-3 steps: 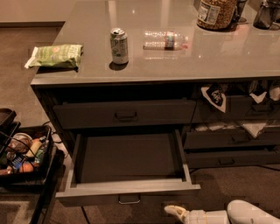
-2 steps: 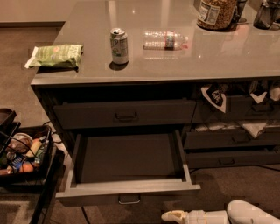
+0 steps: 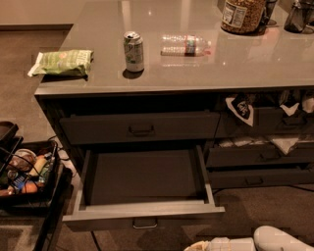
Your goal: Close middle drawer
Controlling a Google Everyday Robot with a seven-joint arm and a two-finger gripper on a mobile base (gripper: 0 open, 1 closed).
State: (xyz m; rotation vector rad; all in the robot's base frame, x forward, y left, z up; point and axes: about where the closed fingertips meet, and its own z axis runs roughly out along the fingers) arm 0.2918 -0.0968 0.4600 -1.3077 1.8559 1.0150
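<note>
The middle drawer (image 3: 142,210) is pulled far out below the counter. Its bare grey inside (image 3: 144,176) holds nothing, and its small metal loop handle (image 3: 145,224) sits at the centre of the front. My gripper (image 3: 195,246) is at the bottom edge of the camera view, low and to the right of the drawer's front corner. It points left and is apart from the drawer. The white arm (image 3: 277,239) runs off to the right behind it.
The top drawer front (image 3: 140,128) above is shut. On the counter are a soda can (image 3: 133,51), a water bottle (image 3: 185,45), a green chip bag (image 3: 61,62) and a jar (image 3: 240,14). Right-hand drawers (image 3: 260,157) hold cloths. A cart of items (image 3: 24,171) stands on the left.
My gripper has sunk a little toward the bottom edge of the view. The drawer stands as far open as before.
</note>
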